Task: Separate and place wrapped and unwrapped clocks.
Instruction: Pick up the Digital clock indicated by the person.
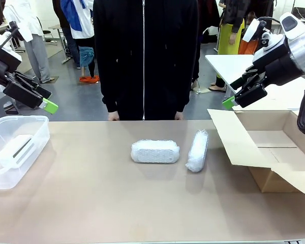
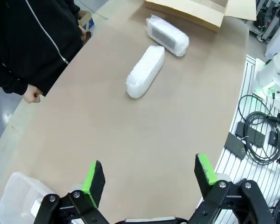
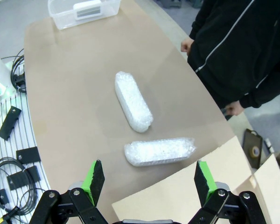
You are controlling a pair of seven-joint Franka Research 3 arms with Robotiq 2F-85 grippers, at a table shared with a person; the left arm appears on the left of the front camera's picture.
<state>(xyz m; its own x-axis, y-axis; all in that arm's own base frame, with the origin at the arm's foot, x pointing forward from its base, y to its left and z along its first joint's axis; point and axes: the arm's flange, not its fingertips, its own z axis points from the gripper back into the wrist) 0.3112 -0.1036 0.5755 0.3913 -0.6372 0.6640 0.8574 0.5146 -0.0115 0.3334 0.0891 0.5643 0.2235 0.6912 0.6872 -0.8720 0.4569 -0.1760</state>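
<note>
Both end effectors are hovering empty, fingers spread wide: the left end effector (image 2: 149,175) far from the cardboard box (image 1: 279,138), the right end effector (image 3: 147,175) over its flap. Two wrapped bundles are lying on the bench (image 1: 91,203), the nearer bundle (image 1: 197,150) just beside the box, the farther bundle (image 1: 155,151) beyond it. One unwrapped clock (image 1: 18,149) is resting in a clear tub (image 1: 20,119), well apart from the box.

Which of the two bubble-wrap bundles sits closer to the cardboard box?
The right-hand bundle, lying end-on toward the person, just beside the cardboard box flap. The centre bundle lies crosswise, farther from the box.
</note>
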